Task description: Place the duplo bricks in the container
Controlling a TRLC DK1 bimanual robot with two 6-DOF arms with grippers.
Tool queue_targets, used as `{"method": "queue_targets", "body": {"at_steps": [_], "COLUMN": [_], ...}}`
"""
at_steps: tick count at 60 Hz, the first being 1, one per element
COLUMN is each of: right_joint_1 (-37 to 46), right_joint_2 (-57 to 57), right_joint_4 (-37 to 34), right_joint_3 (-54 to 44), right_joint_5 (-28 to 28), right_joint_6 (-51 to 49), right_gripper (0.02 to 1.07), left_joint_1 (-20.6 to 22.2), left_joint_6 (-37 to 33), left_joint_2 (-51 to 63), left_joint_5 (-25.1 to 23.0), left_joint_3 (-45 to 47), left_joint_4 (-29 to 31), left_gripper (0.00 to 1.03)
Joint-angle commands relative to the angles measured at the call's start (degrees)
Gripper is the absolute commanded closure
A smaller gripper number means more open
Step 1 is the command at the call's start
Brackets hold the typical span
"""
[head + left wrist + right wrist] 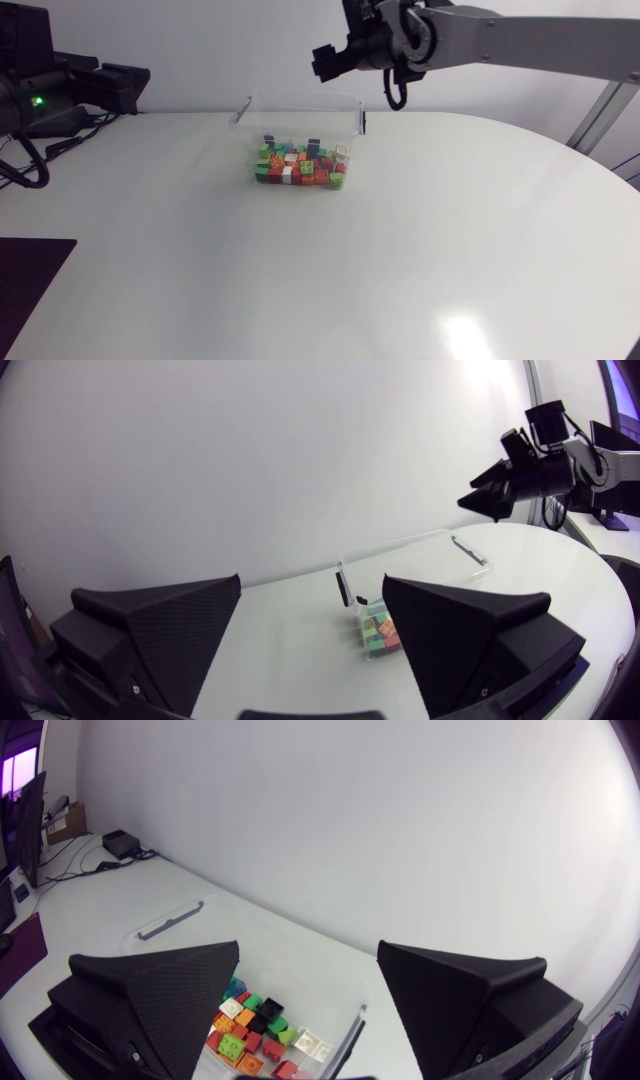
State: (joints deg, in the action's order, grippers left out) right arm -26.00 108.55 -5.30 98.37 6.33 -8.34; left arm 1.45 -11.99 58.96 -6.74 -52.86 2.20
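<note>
Currently the clear container (300,120) sits on the white table (450,250), upper centre of the head view, a bit left of mid. Inside it the duplo bricks (300,165) lie heaped on its floor, toward the near wall: green, orange, red, white, a few dark ones. One black clip (363,122) sits on the container's right end wall, another on the left end.

The right arm (520,40) comes in from the upper right corner & runs across the top of the frame. The right gripper (322,62) hangs in the air above the container's far rim, not touching it. Right wrist view: its 2 fingers stand wide apart w/ nothing clamped, i.e. released. The container w/ the bricks lies below, showing through the gap between the fingers.

The left arm (40,95) is in the upper left corner of the head view, at the table's edge, well apart from the container. Left wrist view: the left gripper (310,585) is likewise released, fingers spread. Ahead of it, across the table, stands the container, w/ bricks showing just beside the inner edge of one finger. The right gripper shows beyond the container, up in the air.

A dark mat (30,285) lies in the lower left corner of the head view, well apart from the container.
</note>
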Motion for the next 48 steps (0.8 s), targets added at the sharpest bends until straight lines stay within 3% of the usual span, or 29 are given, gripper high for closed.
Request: {"method": "queue_targets", "body": {"at_steps": [1, 21, 37, 48], "right_joint_1": [1.4, 3.7, 10.6, 13.6], "right_joint_2": [-6.7, -29.1, -48.0, -59.0], "right_joint_4": [2.8, 8.8, 8.4, 7.9], "right_joint_3": [-5.7, -29.5, -44.1, -52.2], "right_joint_5": [1.3, 10.4, 11.3, 11.5], "right_joint_6": [-0.5, -4.3, -6.3, -7.9], "right_gripper": [0.06, 0.06, 0.06, 0.06], "left_joint_1": [-0.8, -2.9, -6.7, -6.9], "left_joint_6": [-0.3, -1.7, -1.4, -0.8], "left_joint_2": [-3.8, -16.9, -22.7, -26.4], "left_joint_5": [0.0, -0.3, -3.2, -3.4], "left_joint_3": [3.6, 13.1, 17.6, 20.5], "left_joint_4": [-0.8, -2.5, -3.2, -3.3], "left_gripper": [0.05, 0.05, 0.05, 0.05]}}
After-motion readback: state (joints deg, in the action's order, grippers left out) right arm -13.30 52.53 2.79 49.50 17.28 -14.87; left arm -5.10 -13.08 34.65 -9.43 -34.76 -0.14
